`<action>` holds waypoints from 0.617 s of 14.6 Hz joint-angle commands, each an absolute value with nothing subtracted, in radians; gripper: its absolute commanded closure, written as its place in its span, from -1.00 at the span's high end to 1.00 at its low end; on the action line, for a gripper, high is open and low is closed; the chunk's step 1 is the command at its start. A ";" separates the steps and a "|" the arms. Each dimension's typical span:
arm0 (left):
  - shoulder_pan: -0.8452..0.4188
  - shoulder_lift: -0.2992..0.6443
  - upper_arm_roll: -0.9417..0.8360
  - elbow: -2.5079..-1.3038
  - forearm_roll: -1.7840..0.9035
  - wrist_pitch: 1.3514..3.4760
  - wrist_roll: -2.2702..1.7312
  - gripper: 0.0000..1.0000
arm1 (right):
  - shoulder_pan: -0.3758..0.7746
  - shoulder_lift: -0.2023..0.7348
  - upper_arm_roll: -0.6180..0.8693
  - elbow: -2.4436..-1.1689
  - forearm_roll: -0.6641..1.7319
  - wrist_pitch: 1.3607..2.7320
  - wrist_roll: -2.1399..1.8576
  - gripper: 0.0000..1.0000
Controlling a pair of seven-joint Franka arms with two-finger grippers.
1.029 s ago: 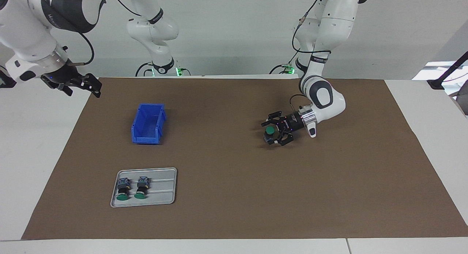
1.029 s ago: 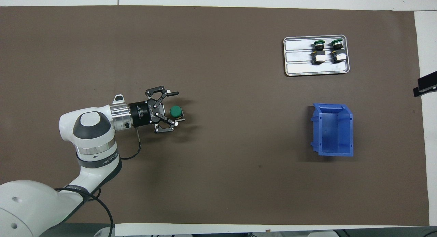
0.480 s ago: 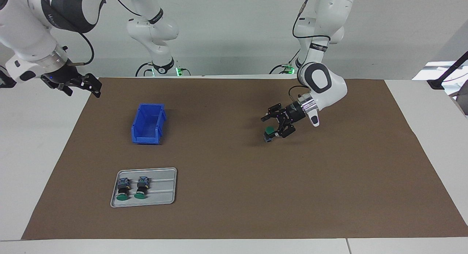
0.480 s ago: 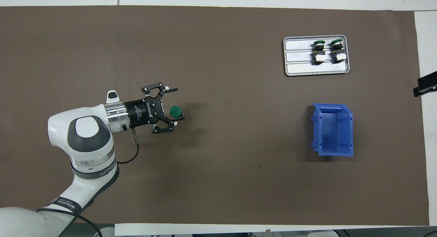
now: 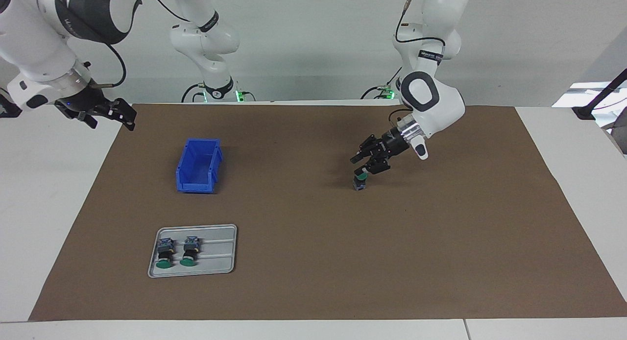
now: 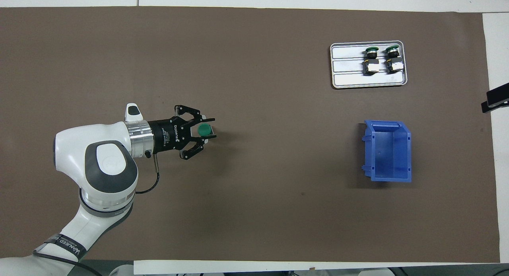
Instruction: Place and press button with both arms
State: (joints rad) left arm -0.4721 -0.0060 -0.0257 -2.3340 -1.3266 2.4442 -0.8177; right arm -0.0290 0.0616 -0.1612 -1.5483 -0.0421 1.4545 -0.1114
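The blue bin [image 6: 387,150] is the landmark here. Well away from it toward the left arm's end of the tabletop [image 6: 254,212], the left tool [image 6: 207,128] reaches in low and slanting down. A second ago its fingers stood spread wide on either side of the button [image 6: 204,129]; now they have drawn in halfway, just above the green cap. They neither pinch it nor bracket it. The button stands upright on the brown mat [image 5: 313,281], cap upward, under the tool's tips [image 5: 361,169].

In my judgement this closing means the left arm is getting ready to press the placed button itself.

The right tool [image 5: 122,115] waits in the air over the mat's edge at the right arm's end, off to the side of the bin, fingers spread and holding nothing.

Farther from the robots than the bin lies a metal tray [image 6: 346,82] with two more buttons [image 6: 379,59] on their sides.

Readable writing: "ROBOTIQ" on the left tool's body, and "VANEED" on the left arm's dark band, as best I can make out.
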 commanded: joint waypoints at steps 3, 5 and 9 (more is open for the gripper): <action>-0.489 -0.038 -0.018 -2.318 -1.024 2.460 -0.969 -0.82 | -0.031 0.037 -0.161 -1.577 -0.026 1.457 -0.133 0.99; -0.489 -0.037 -0.018 -2.307 -0.973 2.461 -0.979 -0.95 | -0.031 0.037 -0.161 -1.577 -0.026 1.457 -0.133 1.00; -0.512 -0.034 -0.021 -2.292 -0.722 2.457 -1.034 -1.00 | -0.031 0.037 -0.161 -1.577 -0.026 1.457 -0.133 1.00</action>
